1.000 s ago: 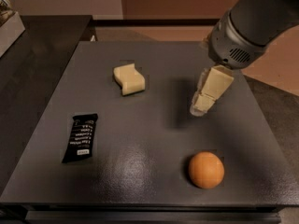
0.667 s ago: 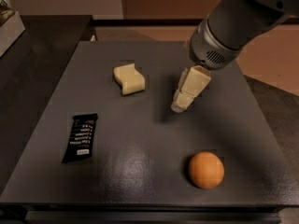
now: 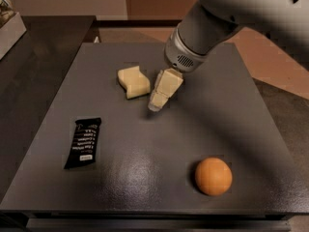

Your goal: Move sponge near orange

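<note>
Sponge not yet gripped. Table dark; tool hangs just beside sponge, spread or pressed together: cannot tell. Sponge back-centre, orange front-right, well apart. Risk: off-centre descent shoves sponge sideways, no grasp.

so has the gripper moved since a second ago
Yes. The gripper has moved left toward the sponge, which lies where it was. The gripper is now just to the sponge's right.
</note>
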`<move>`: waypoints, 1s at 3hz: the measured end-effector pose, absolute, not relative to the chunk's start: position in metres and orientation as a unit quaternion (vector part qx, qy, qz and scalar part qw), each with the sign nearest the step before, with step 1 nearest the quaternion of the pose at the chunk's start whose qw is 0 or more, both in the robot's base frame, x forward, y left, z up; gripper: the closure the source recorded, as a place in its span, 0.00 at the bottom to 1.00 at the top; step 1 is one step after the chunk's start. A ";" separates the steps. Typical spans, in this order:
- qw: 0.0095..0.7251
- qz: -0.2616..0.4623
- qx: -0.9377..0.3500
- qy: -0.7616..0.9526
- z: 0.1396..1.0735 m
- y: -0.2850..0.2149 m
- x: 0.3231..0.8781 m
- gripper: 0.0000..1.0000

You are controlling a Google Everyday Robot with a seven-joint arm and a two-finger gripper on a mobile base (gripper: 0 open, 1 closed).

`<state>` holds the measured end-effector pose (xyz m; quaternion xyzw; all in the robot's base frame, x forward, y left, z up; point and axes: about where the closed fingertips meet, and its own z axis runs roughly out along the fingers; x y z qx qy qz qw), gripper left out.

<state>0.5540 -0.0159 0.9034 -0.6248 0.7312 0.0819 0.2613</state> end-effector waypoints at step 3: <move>0.250 0.094 -0.620 0.738 0.870 0.035 0.602 0.00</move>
